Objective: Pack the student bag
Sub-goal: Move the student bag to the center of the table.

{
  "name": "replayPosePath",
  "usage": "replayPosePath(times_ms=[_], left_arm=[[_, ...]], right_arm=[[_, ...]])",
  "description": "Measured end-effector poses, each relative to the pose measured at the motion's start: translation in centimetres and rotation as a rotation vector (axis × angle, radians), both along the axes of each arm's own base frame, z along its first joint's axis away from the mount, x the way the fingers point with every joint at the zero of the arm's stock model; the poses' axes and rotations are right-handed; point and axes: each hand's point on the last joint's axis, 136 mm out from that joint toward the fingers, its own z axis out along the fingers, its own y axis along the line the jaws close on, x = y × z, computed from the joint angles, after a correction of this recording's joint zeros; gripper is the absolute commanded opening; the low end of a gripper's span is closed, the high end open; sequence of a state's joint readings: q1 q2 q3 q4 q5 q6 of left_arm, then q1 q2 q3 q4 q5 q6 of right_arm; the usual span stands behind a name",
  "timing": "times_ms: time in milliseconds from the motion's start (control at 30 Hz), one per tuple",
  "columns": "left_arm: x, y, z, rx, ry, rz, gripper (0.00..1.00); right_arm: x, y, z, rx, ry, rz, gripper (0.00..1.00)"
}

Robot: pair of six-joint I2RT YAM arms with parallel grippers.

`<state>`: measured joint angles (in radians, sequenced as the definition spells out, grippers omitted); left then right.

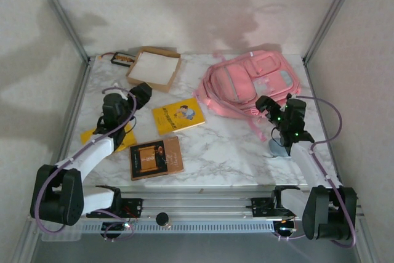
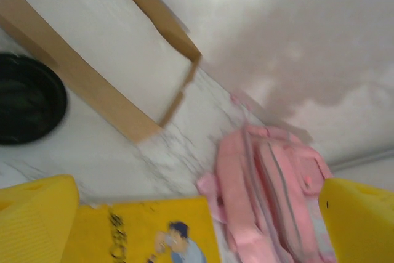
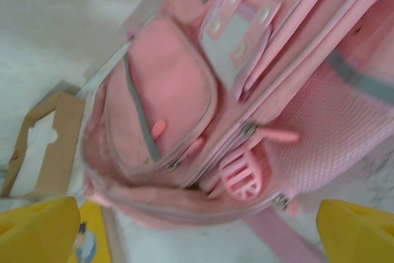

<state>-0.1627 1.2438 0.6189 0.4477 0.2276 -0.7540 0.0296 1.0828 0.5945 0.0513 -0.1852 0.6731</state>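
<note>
1. Nearest to us in the wrist views are the yellow pads of the left fingers (image 2: 37, 226) and the right fingers (image 3: 354, 229). Each pair is spread wide with nothing between, so both are released and empty.
2. We find the student bag (image 1: 252, 81) lying flat at the far right of the counter (image 1: 234, 146), front pockets facing up. Its front zips look closed, and we cannot tell whether the main compartment is open.
3. We see the right fingers hovering just above the bag's near edge, facing the zip pulls. We judge they are placed there to open or steady the bag.
4. We see the left fingers poised over the counter's left side, looking across a yellow book (image 1: 178, 116) toward the cardboard box (image 1: 154, 68). That position is too high for picking up the book.
5. A brown notebook (image 1: 156, 157) lies near the front edge, and another yellow item (image 1: 92, 135) sits partly under the left arm. These 2 things are well apart from the bag.
6. We judge packing has not begun: the bag needs an opening before any book goes in.
</note>
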Motion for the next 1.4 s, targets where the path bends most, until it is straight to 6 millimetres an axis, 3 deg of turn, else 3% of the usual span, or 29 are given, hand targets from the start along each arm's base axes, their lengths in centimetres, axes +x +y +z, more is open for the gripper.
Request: replayPosePath(times_ms=[133, 333, 567, 800, 967, 1100, 1267, 1400], left_arm=[[-0.2, -5.6, -0.5, -0.035, 0.046, -0.132, 0.99], [1.1, -14.0, -2.0, -0.030, 0.122, -0.291, 0.99], [5.2, -20.3, -5.3, 0.035, 0.221, -0.338, 0.97], [8.5, -22.4, -11.4, 0.086, 0.340, -0.334, 0.90], [10.4, -24.1, -13.4, 0.103, 0.358, -0.368, 0.88], [11.7, -25.1, -13.6, 0.110, 0.361, -0.382, 0.82], [12.5, -25.5, -14.2, 0.110, 0.374, -0.379, 0.60], [12.9, -25.7, -14.7, 0.097, 0.391, -0.369, 0.32]], right_arm=[[-0.9, 1.7, -1.1, 0.051, 0.062, 0.057, 0.99], [-1.3, 0.5, -2.9, 0.060, 0.139, 0.020, 0.99], [-1.1, -0.6, -5.0, 0.065, 0.209, -0.036, 0.99], [-0.6, -1.2, -5.8, 0.054, 0.242, -0.069, 0.99], [-0.3, -1.5, -5.9, 0.045, 0.244, -0.086, 0.99], [-0.2, -1.5, -6.5, 0.046, 0.260, -0.087, 0.99], [-0.2, -1.6, -7.7, 0.048, 0.296, -0.094, 0.99], [0.0, -2.3, -8.2, 0.057, 0.306, -0.116, 0.99]])
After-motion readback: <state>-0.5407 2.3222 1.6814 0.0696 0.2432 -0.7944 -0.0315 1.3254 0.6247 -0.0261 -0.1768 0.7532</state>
